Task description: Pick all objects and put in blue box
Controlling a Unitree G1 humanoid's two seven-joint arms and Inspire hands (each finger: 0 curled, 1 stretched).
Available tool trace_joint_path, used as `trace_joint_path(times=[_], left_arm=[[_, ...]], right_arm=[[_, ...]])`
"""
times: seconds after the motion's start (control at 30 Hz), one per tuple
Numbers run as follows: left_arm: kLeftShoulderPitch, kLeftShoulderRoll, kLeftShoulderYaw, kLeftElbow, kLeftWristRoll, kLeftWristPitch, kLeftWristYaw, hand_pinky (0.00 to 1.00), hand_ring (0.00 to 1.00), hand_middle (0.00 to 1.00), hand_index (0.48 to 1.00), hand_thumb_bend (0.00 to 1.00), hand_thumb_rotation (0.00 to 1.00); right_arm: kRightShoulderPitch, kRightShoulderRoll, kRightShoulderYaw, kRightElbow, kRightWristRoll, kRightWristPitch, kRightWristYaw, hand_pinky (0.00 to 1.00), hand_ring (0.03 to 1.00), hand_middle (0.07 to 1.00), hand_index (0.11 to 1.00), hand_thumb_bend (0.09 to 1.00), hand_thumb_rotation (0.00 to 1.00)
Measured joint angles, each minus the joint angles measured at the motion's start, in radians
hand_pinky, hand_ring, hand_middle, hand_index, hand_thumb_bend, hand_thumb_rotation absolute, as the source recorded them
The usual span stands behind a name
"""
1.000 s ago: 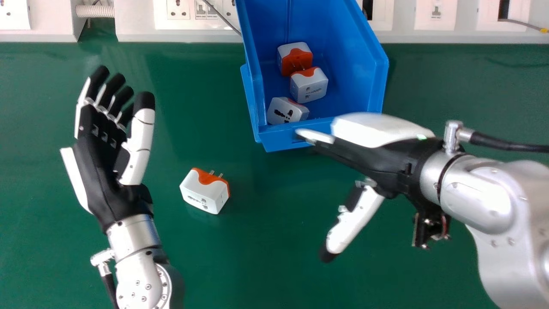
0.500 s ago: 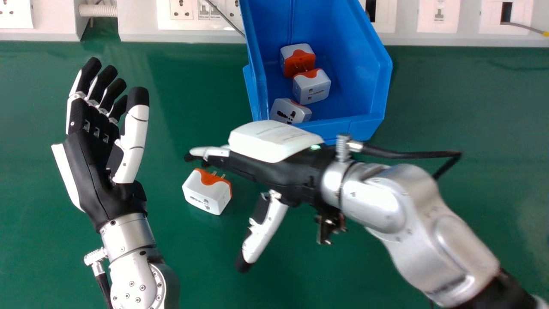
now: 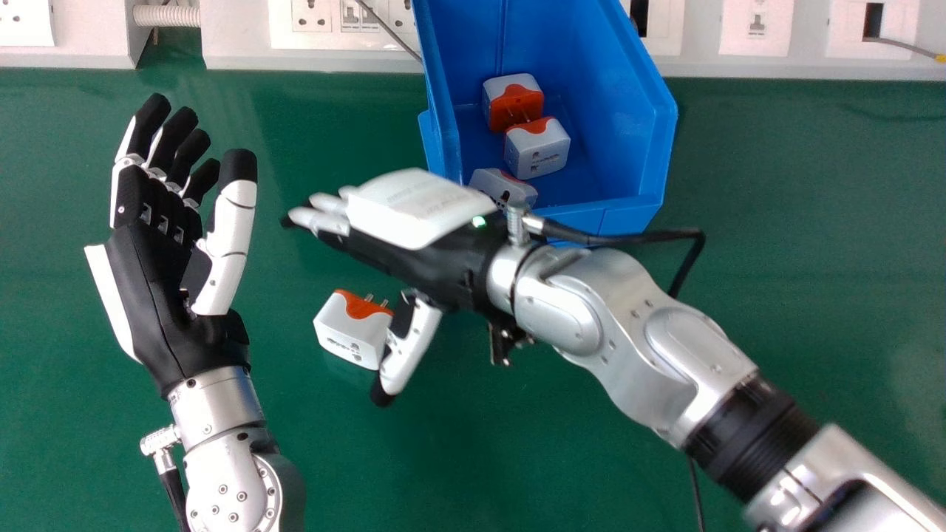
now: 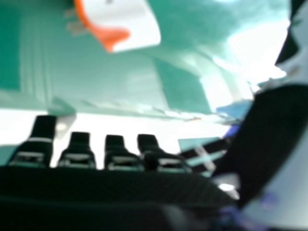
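In the head view my right hand is open above the table's middle, its thumb overlapping the right edge of a white and orange plug adapter on the table. The right hand view shows the same adapter beyond the straight fingers of my right hand. The blue box holds three similar adapters: one at the back, one in the middle and one near the front, partly covered by my right hand. My left hand stays open at the left.
The green table spreads around the box. Along its back edge runs a white panel with sockets. A thin grey cable passes just left of the box, and a black cable hangs by my right wrist.
My right hand has swept left from the front of the box to the loose adapter, most recently drifting slightly up the view. My left hand has shifted a little left. The adapters have stayed put.
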Motion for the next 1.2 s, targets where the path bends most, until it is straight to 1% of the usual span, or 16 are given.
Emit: trace_joint_path(times=[0.07, 0.27, 0.47, 0.6, 0.7, 0.8, 0.87, 0.9, 0.93, 0.97, 1.0, 1.07, 1.1, 1.13, 1.17, 1.2], left_arm=[[-0.001, 0.0, -0.001, 0.003, 0.004, -0.001, 0.008, 0.79, 0.83, 0.82, 0.817, 0.7, 0.39], [-0.003, 0.0, -0.001, 0.004, 0.005, -0.006, 0.01, 0.79, 0.83, 0.82, 0.817, 0.7, 0.4], [-0.004, 0.0, -0.001, 0.004, 0.002, -0.007, 0.009, 0.79, 0.83, 0.82, 0.817, 0.7, 0.4], [-0.004, 0.0, -0.002, 0.004, 0.001, -0.007, 0.008, 0.8, 0.83, 0.82, 0.817, 0.69, 0.4], [-0.004, 0.0, -0.001, 0.004, 0.0, -0.007, 0.006, 0.8, 0.83, 0.82, 0.817, 0.69, 0.4], [-0.005, 0.0, -0.001, 0.005, 0.0, -0.007, 0.005, 0.8, 0.83, 0.82, 0.818, 0.68, 0.4], [-0.006, 0.0, -0.001, 0.005, -0.002, -0.008, 0.005, 0.8, 0.83, 0.82, 0.818, 0.68, 0.4], [-0.007, 0.0, -0.001, 0.005, -0.003, -0.008, 0.005, 0.8, 0.83, 0.82, 0.818, 0.68, 0.39], [-0.008, 0.0, -0.001, 0.005, -0.004, -0.008, 0.005, 0.8, 0.83, 0.82, 0.818, 0.68, 0.39], [-0.008, 0.0, -0.001, 0.005, -0.005, -0.008, 0.005, 0.8, 0.83, 0.82, 0.818, 0.68, 0.39], [-0.009, 0.0, -0.001, 0.005, -0.005, -0.007, 0.005, 0.8, 0.84, 0.82, 0.818, 0.68, 0.39], [-0.013, 0.0, -0.001, 0.005, -0.005, -0.007, 0.006, 0.8, 0.84, 0.82, 0.818, 0.68, 0.39], [-0.015, 0.0, -0.001, 0.005, -0.004, -0.007, 0.008, 0.8, 0.83, 0.82, 0.818, 0.68, 0.4], [-0.017, 0.0, -0.001, 0.005, -0.004, -0.007, 0.009, 0.8, 0.83, 0.82, 0.818, 0.68, 0.4], [-0.019, 0.0, -0.001, 0.005, -0.004, -0.007, 0.009, 0.79, 0.83, 0.82, 0.818, 0.68, 0.4], [-0.019, -0.001, -0.001, 0.005, -0.004, -0.007, 0.01, 0.79, 0.83, 0.82, 0.818, 0.68, 0.4]], right_arm=[[-0.022, 0.017, 0.011, 0.063, -0.016, -0.023, -0.054, 0.89, 0.996, 0.997, 0.953, 1.0, 0.3], [-0.078, 0.072, 0.067, 0.287, -0.077, -0.059, -0.151, 0.88, 0.998, 0.999, 0.945, 1.0, 0.31], [-0.122, 0.121, 0.1, 0.423, -0.102, -0.055, -0.165, 0.87, 0.999, 0.999, 0.936, 1.0, 0.31], [-0.157, 0.148, 0.129, 0.482, -0.125, -0.051, -0.147, 0.88, 1.0, 0.998, 0.924, 1.0, 0.28], [-0.176, 0.161, 0.154, 0.514, -0.136, -0.053, -0.14, 0.88, 1.0, 0.998, 0.924, 1.0, 0.28], [-0.18, 0.169, 0.17, 0.547, -0.139, -0.07, -0.149, 0.86, 1.0, 0.988, 0.906, 1.0, 0.23], [-0.181, 0.172, 0.181, 0.573, -0.143, -0.084, -0.166, 0.86, 1.0, 0.988, 0.906, 1.0, 0.23], [-0.181, 0.173, 0.185, 0.584, -0.149, -0.094, -0.177, 0.83, 0.994, 0.978, 0.895, 1.0, 0.2], [-0.181, 0.173, 0.191, 0.596, -0.151, -0.103, -0.188, 0.83, 0.994, 0.978, 0.895, 1.0, 0.2], [-0.181, 0.173, 0.195, 0.606, -0.152, -0.117, -0.203, 0.83, 0.994, 0.978, 0.895, 1.0, 0.2], [-0.181, 0.173, 0.199, 0.613, -0.156, -0.128, -0.218, 0.81, 0.98, 0.963, 0.881, 1.0, 0.17], [-0.181, 0.171, 0.212, 0.629, -0.161, -0.153, -0.25, 0.81, 0.98, 0.963, 0.881, 1.0, 0.17], [-0.181, 0.171, 0.221, 0.64, -0.165, -0.165, -0.268, 0.78, 0.949, 0.94, 0.863, 0.976, 0.14], [-0.181, 0.171, 0.227, 0.647, -0.17, -0.174, -0.283, 0.78, 0.949, 0.94, 0.863, 0.976, 0.14], [-0.183, 0.17, 0.233, 0.651, -0.174, -0.184, -0.299, 0.75, 0.914, 0.917, 0.846, 0.929, 0.11], [-0.185, 0.17, 0.241, 0.654, -0.182, -0.192, -0.315, 0.75, 0.914, 0.917, 0.846, 0.929, 0.11]])
